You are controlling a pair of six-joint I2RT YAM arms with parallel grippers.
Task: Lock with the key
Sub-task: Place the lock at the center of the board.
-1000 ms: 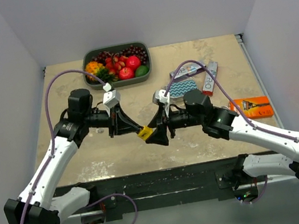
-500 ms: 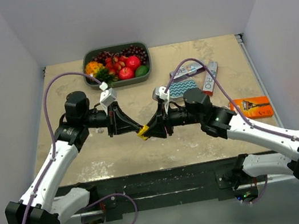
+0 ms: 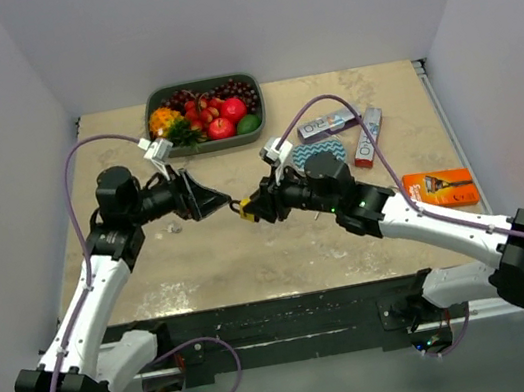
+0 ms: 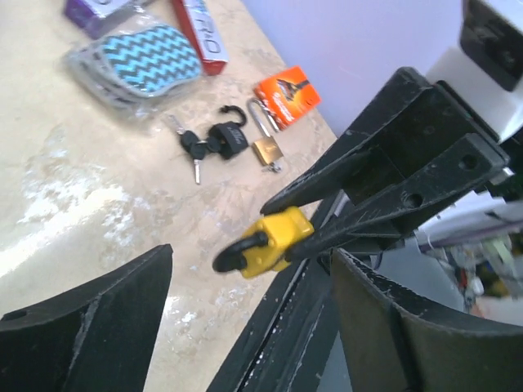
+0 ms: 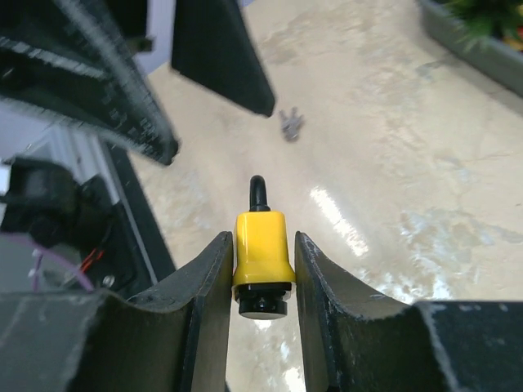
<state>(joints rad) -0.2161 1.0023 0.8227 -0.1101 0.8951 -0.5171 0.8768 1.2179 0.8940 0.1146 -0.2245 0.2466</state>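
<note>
Right fingers (image 5: 204, 286) are clamped on the yellow padlock (image 5: 261, 260), which we see held above the surface (image 5: 392, 163). Left fingers (image 4: 90, 318) stand wide apart and empty, just beside the padlock, not touching.

On the marbled worktop (image 3: 222, 254), a dark tray (image 3: 202, 83) of fruit sits at the far edge. To its right lie a chevron pouch (image 3: 320, 150), a red-and-white box (image 3: 368, 137) and an orange packet (image 3: 440, 188), possibly razors.

Padlock (image 5: 261, 249) glossy yellow plastic; tabletop (image 5: 409, 163) smooth, shiny marble-look.
</note>
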